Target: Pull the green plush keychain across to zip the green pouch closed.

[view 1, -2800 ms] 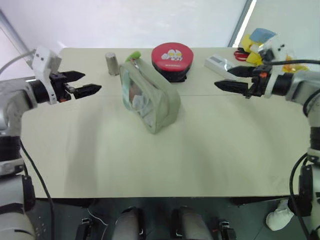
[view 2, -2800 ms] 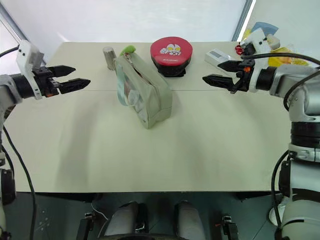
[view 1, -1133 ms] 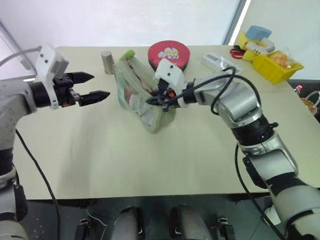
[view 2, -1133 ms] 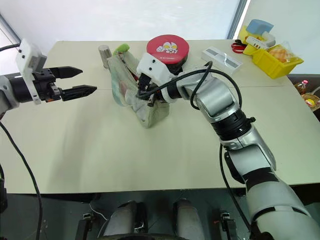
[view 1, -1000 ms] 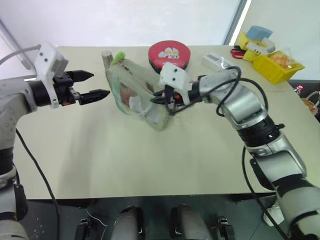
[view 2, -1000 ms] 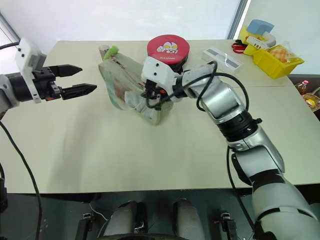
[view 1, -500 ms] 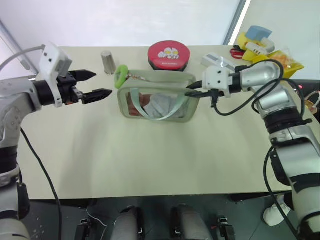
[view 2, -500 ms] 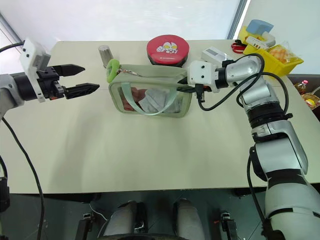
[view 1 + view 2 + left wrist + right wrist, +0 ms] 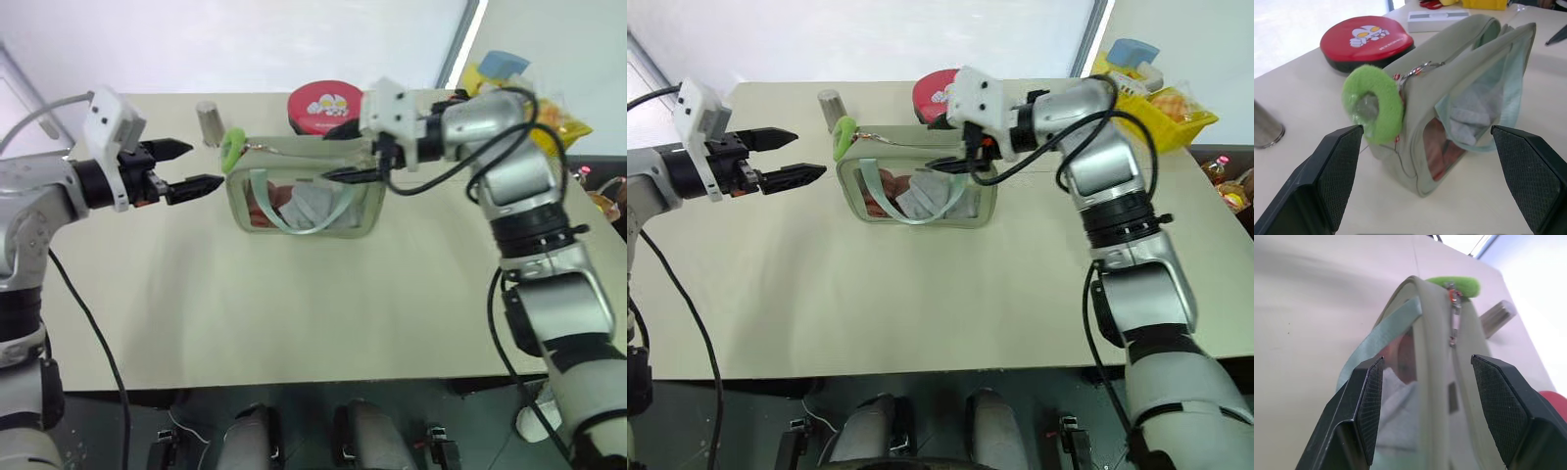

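The green pouch [image 9: 304, 191] stands mid-table [image 9: 294, 304], bare surface nearer. Cloth shows inside. The green plush keychain [image 9: 234, 150] hangs at its left end. Left gripper [image 9: 191, 166] and right gripper [image 9: 343, 152]: fingers spread, empty.

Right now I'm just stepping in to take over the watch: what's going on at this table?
A two-armed robot is working on a green pouch standing upright on the table, with its green plush keychain at the end nearer the left gripper. That gripper hovers open beside the keychain, not touching it. The right gripper is open around the pouch's other end, one finger on each side, not clamped. A red tin sits behind the pouch.
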`<state>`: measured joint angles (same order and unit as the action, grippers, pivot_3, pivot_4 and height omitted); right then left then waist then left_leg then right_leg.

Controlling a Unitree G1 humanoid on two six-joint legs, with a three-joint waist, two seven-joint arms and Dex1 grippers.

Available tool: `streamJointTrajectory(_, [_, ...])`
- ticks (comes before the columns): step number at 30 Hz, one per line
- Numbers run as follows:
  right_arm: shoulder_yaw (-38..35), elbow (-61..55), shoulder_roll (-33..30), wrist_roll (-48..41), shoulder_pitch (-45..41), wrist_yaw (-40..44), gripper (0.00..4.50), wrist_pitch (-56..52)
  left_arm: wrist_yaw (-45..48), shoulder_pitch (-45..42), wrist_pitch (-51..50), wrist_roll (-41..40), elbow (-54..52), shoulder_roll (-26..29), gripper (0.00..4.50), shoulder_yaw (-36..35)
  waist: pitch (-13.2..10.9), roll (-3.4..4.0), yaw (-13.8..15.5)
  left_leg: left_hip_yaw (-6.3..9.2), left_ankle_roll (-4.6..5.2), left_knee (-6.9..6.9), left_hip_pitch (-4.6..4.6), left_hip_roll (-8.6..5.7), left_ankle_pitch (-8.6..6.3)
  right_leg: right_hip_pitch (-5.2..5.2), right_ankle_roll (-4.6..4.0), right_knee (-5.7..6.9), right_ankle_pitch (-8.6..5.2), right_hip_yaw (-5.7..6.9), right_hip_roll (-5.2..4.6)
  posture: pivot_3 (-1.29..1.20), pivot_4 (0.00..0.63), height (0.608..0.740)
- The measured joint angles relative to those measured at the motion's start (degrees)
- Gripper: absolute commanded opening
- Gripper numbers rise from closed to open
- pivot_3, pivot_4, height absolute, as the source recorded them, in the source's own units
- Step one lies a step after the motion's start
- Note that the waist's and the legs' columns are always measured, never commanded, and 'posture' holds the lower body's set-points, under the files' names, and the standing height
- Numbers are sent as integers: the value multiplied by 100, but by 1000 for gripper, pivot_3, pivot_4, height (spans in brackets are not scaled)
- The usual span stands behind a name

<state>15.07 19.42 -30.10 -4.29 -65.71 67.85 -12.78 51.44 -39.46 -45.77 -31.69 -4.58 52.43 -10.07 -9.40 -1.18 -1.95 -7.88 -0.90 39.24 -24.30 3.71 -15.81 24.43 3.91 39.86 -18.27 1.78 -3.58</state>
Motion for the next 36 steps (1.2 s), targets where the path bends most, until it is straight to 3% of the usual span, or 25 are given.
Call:
streamJointTrajectory(9, [195, 757, 254, 465, -10, -271, 2925, 279, -132, 37, -105, -54, -165, -86, 4500, 16, 0, -1, 76, 0, 1, 1, -3, 0, -1, 3, 0, 0, 0, 0, 2, 0, 150, 740])
streamJointTrajectory(12, [193, 837, 268, 475, -15, -249, 2115, 349, -172, 61, -146, -88, -205, -86, 4500, 11, 0, -1, 75, 0, 1, 1, -2, 1, -1, 3, 0, 1, 0, 0, 3, 0, 150, 740])
streamJointTrajectory(16, [181, 996, 271, 518, -69, -230, 69, 499, -209, 72, -164, -132, -241, -86, 4500, 10, 0, -1, 72, 0, 1, 1, -2, 1, -1, 3, 0, 1, 0, 0, 3, 0, 150, 740])
streamJointTrajectory(26, [150, 856, -55, 517, -206, 222, 23, 373, -302, 146, -236, -151, -264, -10, 4500, -64, 0, -1, 89, 1, 1, 1, -5, 0, -1, 3, 0, 0, 0, 1, 2, 0, 150, 740])
streamJointTrajectory(36, [115, -1101, -221, 199, 458, 331, 23, -1219, -340, 166, -238, -152, -296, -36, 4500, -132, 0, -1, 82, 2, 1, 1, -4, 1, -1, 4, 0, 1, 0, 1, 4, 0, 150, 740])
